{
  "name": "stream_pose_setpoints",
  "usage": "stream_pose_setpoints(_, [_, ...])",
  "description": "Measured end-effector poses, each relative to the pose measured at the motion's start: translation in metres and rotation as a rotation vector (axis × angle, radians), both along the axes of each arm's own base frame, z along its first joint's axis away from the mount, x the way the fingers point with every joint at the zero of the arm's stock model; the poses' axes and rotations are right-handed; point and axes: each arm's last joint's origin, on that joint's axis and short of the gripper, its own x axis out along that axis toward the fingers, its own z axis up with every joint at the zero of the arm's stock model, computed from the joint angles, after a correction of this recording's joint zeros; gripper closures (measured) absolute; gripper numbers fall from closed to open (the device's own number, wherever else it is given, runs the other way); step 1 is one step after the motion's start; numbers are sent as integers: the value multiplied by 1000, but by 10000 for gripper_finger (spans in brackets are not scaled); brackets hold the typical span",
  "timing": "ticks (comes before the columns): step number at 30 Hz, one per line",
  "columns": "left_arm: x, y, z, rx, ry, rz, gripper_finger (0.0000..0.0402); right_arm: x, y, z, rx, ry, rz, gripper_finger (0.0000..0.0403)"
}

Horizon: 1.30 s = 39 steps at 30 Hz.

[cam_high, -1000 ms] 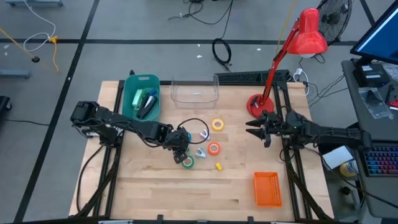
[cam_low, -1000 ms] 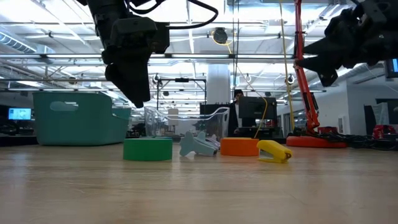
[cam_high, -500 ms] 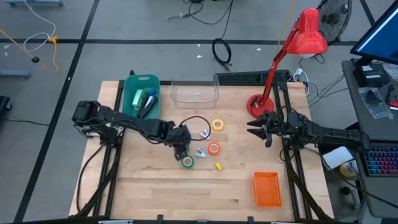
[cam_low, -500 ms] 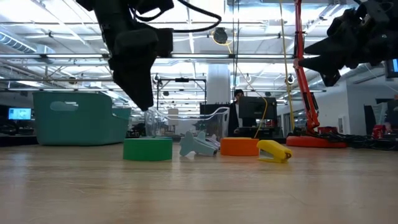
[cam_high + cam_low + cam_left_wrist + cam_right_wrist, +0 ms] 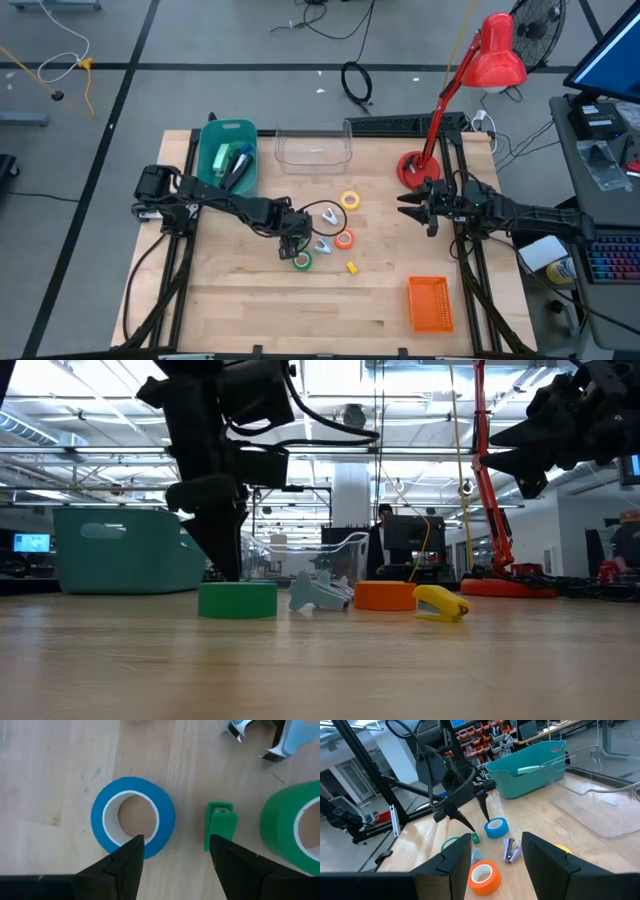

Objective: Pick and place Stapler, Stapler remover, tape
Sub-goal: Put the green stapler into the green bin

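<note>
My left gripper (image 5: 175,847) points steeply down, open, low over the blue tape roll (image 5: 132,817), which lies flat on the wood. One fingertip (image 5: 131,846) stands over the roll's rim, the other (image 5: 220,847) beside a small green block (image 5: 220,825). I cannot tell that either touches. The green roll (image 5: 302,261), orange roll (image 5: 344,239) and yellow roll (image 5: 350,200) lie flat nearby. A pale staple remover (image 5: 324,245) and a small yellow stapler (image 5: 352,267) lie among them. My right gripper (image 5: 405,207) waits open and level at the table's right.
A teal bin (image 5: 227,155) with items inside stands at the far left, a clear tray (image 5: 313,148) beside it. A red desk lamp's base (image 5: 410,168) is at the far right. An orange basket (image 5: 430,303) sits near the front right.
My left gripper has sunk toward the table over the blue roll and rolled about its own pointing line, staying open. The rolls, the remover and the stapler lie where they were.
</note>
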Motion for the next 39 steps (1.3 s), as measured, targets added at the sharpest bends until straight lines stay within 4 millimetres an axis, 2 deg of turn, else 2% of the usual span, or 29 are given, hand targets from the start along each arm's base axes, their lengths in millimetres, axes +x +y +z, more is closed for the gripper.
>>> stream_pose_setpoints(16, [4,-11,1,-46,-45,-69,172,0,0,0,-3,0,1,236])
stream_pose_setpoints(24, [11,-5,-14,-50,-18,-74,172,0,0,0,0,0,0,236])
stream_pose_setpoints(31, [11,-7,-15,-31,-14,-76,172,0,0,0,4,0,0,236])
stream_pose_setpoints(39, [7,-20,-9,14,-42,-59,172,0,0,0,19,-1,-1,236])
